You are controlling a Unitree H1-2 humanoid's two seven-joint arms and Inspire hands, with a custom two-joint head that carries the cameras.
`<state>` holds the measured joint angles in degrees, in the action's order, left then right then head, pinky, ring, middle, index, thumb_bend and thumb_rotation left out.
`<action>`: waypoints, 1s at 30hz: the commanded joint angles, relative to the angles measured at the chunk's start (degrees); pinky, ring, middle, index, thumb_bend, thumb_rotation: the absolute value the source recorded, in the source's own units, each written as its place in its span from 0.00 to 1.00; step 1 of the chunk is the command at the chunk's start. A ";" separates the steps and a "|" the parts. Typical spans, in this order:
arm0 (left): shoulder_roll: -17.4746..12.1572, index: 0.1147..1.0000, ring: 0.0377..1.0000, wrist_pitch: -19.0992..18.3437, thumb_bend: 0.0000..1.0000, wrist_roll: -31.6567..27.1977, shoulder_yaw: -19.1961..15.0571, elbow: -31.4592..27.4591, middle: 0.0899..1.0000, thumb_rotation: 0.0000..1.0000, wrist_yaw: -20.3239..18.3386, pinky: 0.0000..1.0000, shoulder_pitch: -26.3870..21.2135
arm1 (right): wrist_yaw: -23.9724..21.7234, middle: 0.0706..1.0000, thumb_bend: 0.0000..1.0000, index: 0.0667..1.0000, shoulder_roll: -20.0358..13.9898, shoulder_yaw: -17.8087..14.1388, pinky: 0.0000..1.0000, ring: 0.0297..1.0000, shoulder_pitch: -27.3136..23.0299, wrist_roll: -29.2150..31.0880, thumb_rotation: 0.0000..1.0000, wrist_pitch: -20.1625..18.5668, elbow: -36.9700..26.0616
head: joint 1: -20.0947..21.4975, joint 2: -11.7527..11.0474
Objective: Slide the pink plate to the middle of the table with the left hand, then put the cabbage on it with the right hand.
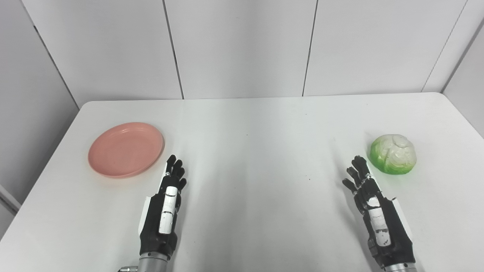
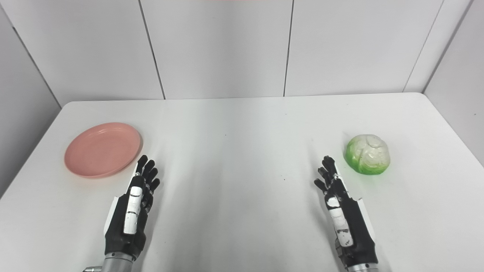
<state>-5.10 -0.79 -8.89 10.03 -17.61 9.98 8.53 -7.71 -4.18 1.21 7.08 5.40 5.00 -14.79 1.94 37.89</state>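
Paired head cameras, looking down, sharing table

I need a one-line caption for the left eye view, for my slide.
Both hands open, left hand beside the empty pink plate, right hand beside the cabbage on the white table.

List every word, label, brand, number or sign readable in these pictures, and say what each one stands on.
None can be read.
pink plate: plain, no print.
cabbage: no sticker or label.
left hand and right hand: white panels on black, no lettering visible.
table and wall panels: bare white and grey, no signs.
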 commanded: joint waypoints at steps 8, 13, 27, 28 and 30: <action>5.38 1.00 0.99 4.87 0.69 2.05 0.94 -1.03 1.00 0.94 0.90 1.00 12.53 | -0.45 0.99 0.85 0.97 -0.06 0.12 0.93 0.97 6.42 1.14 0.96 3.15 -1.51 | -4.33 -4.60; 6.05 1.00 0.98 6.64 0.68 3.63 1.97 1.22 0.99 0.95 1.34 1.00 12.39 | -1.34 0.99 0.83 0.97 -0.97 -0.75 0.94 0.97 6.54 2.02 0.99 5.20 1.03 | -6.95 -7.69; 6.24 1.00 0.97 11.71 0.58 4.73 2.67 7.61 0.97 0.92 1.22 1.00 10.91 | -3.19 1.00 0.80 0.97 -1.36 -2.10 0.97 0.98 5.55 3.32 1.00 10.36 7.87 | -10.09 -14.50; 6.23 1.00 0.97 11.84 0.57 4.80 2.69 7.89 0.97 0.92 1.22 1.00 10.82 | -3.32 1.00 0.80 0.97 -1.40 -2.10 0.97 0.98 5.45 3.49 1.00 10.68 8.27 | -10.33 -15.08; 6.23 1.00 0.97 12.23 0.55 4.91 2.70 8.54 0.97 0.92 1.21 1.00 10.63 | -3.49 1.00 0.79 0.97 -1.37 -2.13 0.98 0.98 5.23 3.62 1.00 11.27 9.07 | -10.41 -15.81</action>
<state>-4.82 8.04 -5.42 12.14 -8.70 10.03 8.47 -10.28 -4.54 -0.94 7.24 8.30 12.07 -6.03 -8.44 22.50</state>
